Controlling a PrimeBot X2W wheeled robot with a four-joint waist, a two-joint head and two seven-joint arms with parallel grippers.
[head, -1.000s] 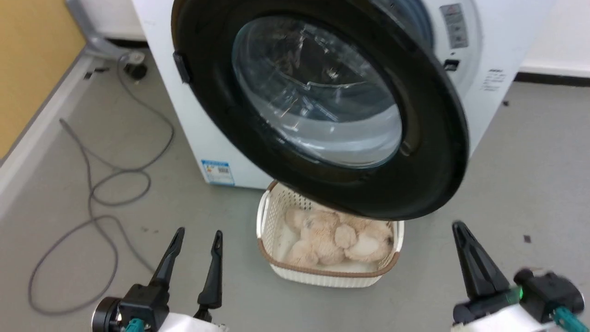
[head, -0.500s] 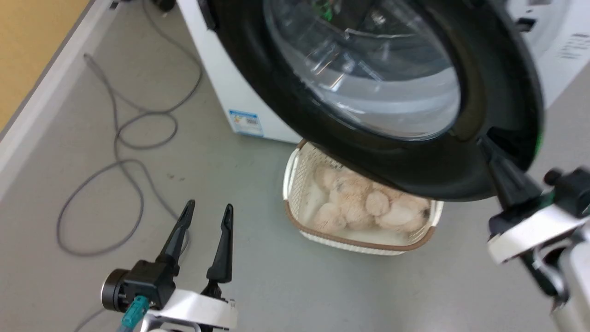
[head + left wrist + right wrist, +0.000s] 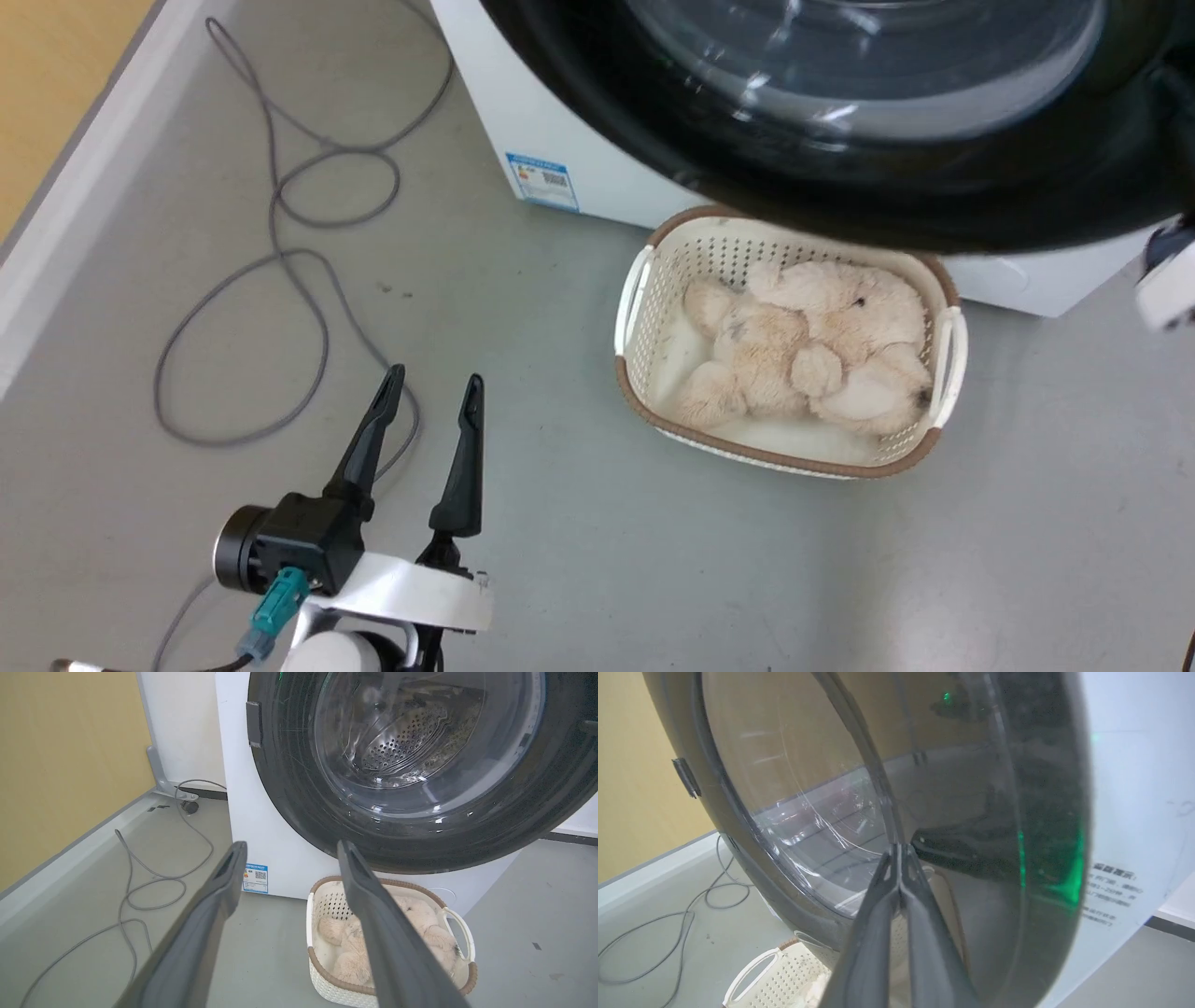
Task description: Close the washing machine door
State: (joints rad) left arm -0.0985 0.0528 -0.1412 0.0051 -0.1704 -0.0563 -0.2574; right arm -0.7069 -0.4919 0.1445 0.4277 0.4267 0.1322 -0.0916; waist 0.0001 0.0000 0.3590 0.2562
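Note:
The washing machine door [image 3: 709, 159], a wide black rim around a bulging glass window, stands ajar across the top of the head view. It hangs over the white washing machine [image 3: 523, 121]. In the right wrist view my right gripper [image 3: 899, 848] is shut with nothing in it. Its tips rest against the door [image 3: 1045, 812] where the glass meets the rim. Its pale wrist [image 3: 1167, 289] shows at the right edge of the head view. My left gripper [image 3: 436, 381] hovers open over the floor, well short of the door [image 3: 420, 765].
A cream basket [image 3: 635, 299] holding a plush toy [image 3: 803, 336] sits on the floor under the door. A grey cable [image 3: 280, 187] loops across the floor to the left. A blue sticker [image 3: 541, 182] marks the machine's lower front. A yellow wall [image 3: 60, 765] borders the left.
The head camera has moved forward and down, so the door now crosses the top edge. My right gripper moved across from the lower right to the door's right rim. The left gripper stayed open.

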